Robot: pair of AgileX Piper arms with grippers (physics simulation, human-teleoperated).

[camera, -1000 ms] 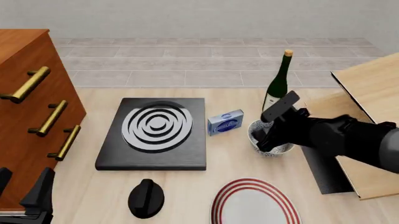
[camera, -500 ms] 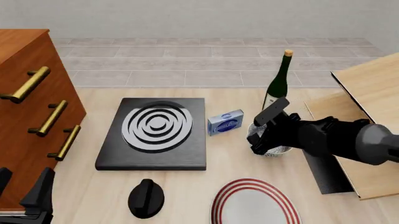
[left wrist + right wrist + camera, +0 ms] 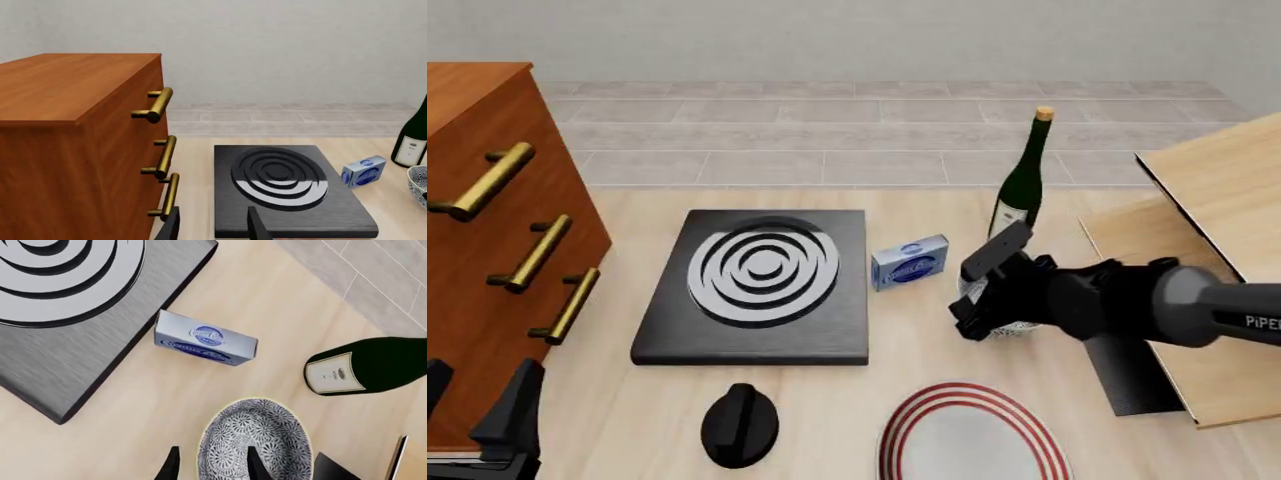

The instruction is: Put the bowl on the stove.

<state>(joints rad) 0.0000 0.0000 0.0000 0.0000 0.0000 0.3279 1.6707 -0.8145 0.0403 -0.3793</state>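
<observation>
Beneath my right end effector sits the one small round bowl with a grey-white speckled glaze, on the pale wooden table; my fingers stand apart, straddling the bowl's near rim, one tip inside and one outside, not clamped. Just beyond the end effector lies one small blue-and-white box, and past that the single flat square black stove with its silver-grey ringed burner, well apart from the bowl. One dark green glass bottle with a white label stands upright just behind the bowl. Nearer the camera than the end effector I count one white plate with red rim rings and one black round knob. My left end effector hangs with its fingers parted, empty, beside one brown wooden cabinet carrying three brass handles.
</observation>
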